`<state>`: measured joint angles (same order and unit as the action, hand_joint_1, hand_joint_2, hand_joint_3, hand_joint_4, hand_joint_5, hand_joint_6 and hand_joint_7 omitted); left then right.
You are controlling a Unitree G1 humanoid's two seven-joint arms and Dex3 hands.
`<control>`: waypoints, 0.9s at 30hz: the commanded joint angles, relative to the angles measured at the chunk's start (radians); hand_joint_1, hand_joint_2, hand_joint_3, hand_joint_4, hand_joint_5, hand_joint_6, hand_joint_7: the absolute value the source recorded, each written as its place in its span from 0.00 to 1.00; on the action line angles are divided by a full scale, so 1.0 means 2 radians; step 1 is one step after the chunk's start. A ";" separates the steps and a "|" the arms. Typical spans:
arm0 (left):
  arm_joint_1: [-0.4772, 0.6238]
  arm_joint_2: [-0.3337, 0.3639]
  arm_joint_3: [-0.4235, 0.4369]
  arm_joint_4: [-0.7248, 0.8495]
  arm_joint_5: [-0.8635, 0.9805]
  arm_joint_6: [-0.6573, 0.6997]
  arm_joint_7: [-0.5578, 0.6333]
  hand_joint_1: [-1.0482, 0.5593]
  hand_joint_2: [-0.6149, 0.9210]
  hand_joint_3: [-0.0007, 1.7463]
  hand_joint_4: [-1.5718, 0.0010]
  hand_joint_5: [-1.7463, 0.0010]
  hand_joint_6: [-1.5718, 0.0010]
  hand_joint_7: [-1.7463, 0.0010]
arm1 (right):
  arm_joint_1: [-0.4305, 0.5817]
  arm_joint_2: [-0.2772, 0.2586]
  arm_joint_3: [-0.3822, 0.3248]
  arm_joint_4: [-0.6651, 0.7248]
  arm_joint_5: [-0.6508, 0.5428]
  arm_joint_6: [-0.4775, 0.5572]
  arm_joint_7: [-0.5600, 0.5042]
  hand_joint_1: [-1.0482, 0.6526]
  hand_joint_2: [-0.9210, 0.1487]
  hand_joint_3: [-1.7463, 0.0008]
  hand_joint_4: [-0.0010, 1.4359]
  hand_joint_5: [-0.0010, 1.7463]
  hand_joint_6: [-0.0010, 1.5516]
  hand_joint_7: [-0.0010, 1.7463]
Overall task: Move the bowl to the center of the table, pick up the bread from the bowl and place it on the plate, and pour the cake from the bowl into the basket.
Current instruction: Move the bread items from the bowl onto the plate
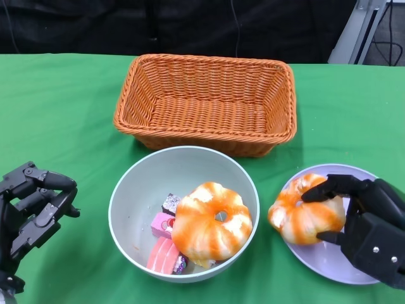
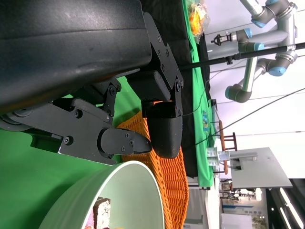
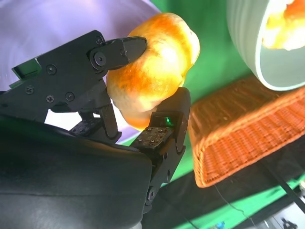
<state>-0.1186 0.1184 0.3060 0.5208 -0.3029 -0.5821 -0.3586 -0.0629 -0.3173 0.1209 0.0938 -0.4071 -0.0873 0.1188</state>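
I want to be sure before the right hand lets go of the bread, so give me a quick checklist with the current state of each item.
1. Right hand grips the bread: ok.
2. Bread over the plate: ok, at its near-bowl edge.
3. Bread resting on the plate: cannot tell.
4. Bowl at table center, before the basket: ok.
5. Second bread and cake in the bowl: ok.
6. Left hand holds nothing, apart from the bowl: ok.

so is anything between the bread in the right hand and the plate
Nothing visible. The right hand holds the bread right at the plate's left rim, with no other thing between them.
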 commanded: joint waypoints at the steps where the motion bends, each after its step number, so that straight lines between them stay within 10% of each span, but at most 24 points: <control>1: 0.007 0.011 0.005 -0.007 -0.007 0.003 -0.003 0.57 1.00 0.16 0.50 0.14 0.45 0.44 | -0.001 -0.003 0.007 0.005 -0.010 0.012 -0.005 0.59 0.01 0.86 0.50 0.90 0.55 0.50; 12: 0.006 0.014 0.006 -0.006 -0.007 0.005 -0.002 0.56 1.00 0.14 0.50 0.15 0.44 0.45 | 0.005 -0.014 0.012 -0.017 -0.034 0.045 -0.005 0.57 0.00 0.89 0.43 0.86 0.55 0.35; 15: 0.006 0.014 0.006 -0.006 -0.007 0.005 -0.003 0.56 1.00 0.14 0.50 0.15 0.44 0.46 | 0.008 -0.017 0.015 -0.026 -0.052 0.053 -0.009 0.55 0.00 0.91 0.42 0.74 0.57 0.26; 19: 0.006 0.015 0.006 -0.005 -0.009 0.005 -0.005 0.58 1.00 0.16 0.49 0.15 0.43 0.45 | 0.017 -0.017 0.017 -0.070 -0.072 0.090 0.003 0.47 0.01 0.97 0.41 0.16 0.45 0.03; 27: 0.004 0.019 0.006 0.001 -0.013 0.006 -0.008 0.57 1.00 0.14 0.49 0.15 0.43 0.45 | 0.031 -0.036 0.007 -0.160 -0.057 0.161 0.088 0.35 0.00 0.97 0.10 0.00 0.22 0.00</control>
<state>-0.1158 0.1334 0.3078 0.5198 -0.3220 -0.5754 -0.3591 -0.0116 -0.3647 0.1560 -0.1892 -0.5397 0.2012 0.2587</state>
